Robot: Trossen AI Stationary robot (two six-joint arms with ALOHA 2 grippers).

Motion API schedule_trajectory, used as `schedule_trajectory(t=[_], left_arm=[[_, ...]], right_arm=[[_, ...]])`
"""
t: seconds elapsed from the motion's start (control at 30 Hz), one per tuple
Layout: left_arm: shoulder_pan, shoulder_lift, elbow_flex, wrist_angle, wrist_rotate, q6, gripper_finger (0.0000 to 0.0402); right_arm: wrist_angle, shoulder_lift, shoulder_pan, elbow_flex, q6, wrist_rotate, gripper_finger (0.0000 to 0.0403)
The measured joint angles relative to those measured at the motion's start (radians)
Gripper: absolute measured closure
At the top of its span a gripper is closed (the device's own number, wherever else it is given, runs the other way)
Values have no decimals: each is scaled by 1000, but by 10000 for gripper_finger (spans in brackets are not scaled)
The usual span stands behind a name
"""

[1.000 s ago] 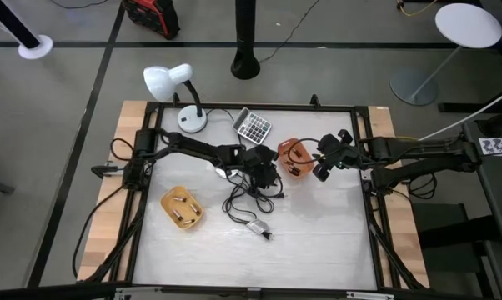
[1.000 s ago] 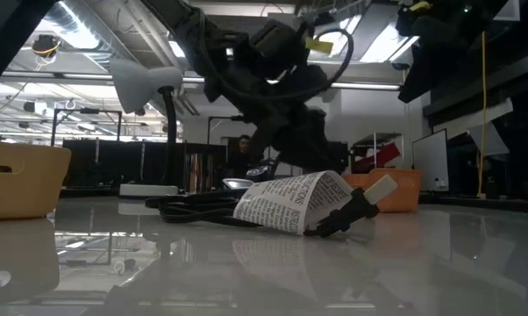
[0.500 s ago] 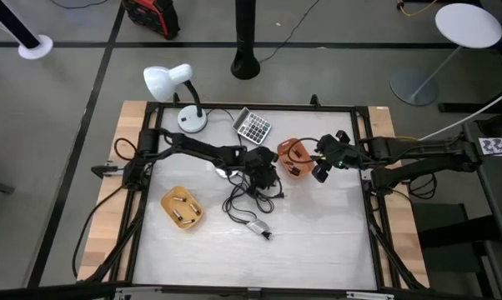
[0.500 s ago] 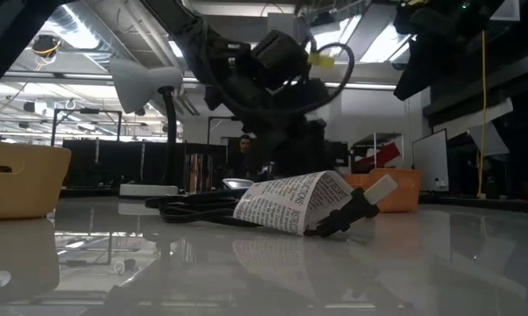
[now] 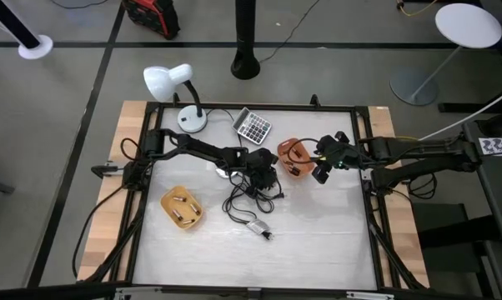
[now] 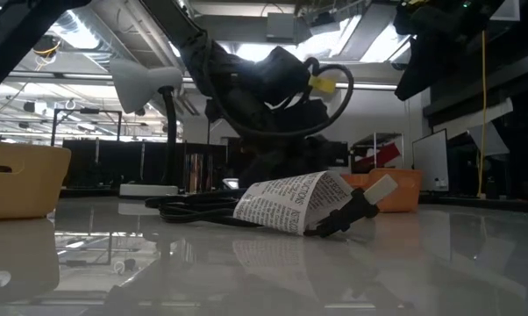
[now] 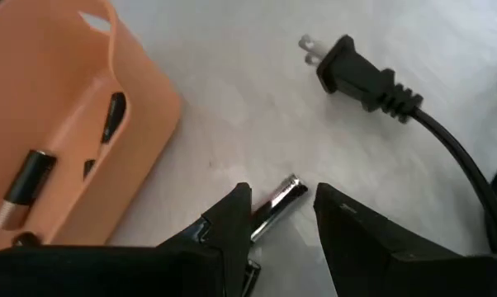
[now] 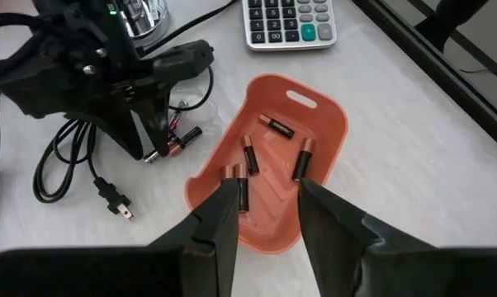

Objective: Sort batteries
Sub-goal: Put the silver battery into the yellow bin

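- A silvery battery [image 7: 278,202] lies on the white table [image 5: 318,233] between the spread fingers of the left gripper [image 7: 283,216], not clamped; the jaws bracket it, presumably to close on it next.
- It sits at about nine o'clock of the orange tray [image 8: 314,140], just beside its rim, near loose batteries [image 8: 182,139] on the table.
- That tray holds several batteries [image 8: 250,153]; a yellow tray [image 5: 182,208] towards seven o'clock holds others, seemingly the other sort.
- The right gripper [image 8: 267,206] hangs open and empty over the orange tray, probably waiting.
- A black plug [image 7: 357,74] and cable tangle [image 5: 251,190] crowd the spot, likely explaining the careful approach.
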Motion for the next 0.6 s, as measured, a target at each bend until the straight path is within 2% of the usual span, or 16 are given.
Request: schedule_trajectory(t=[0.2, 0.6], left_arm=[[7, -4, 4, -75, 4, -3, 274], [-23, -11, 11, -124, -12, -59, 274]], right_arm=[[0, 0, 0, 0, 0, 0, 283], [-1, 0, 0, 0, 0, 0, 283]])
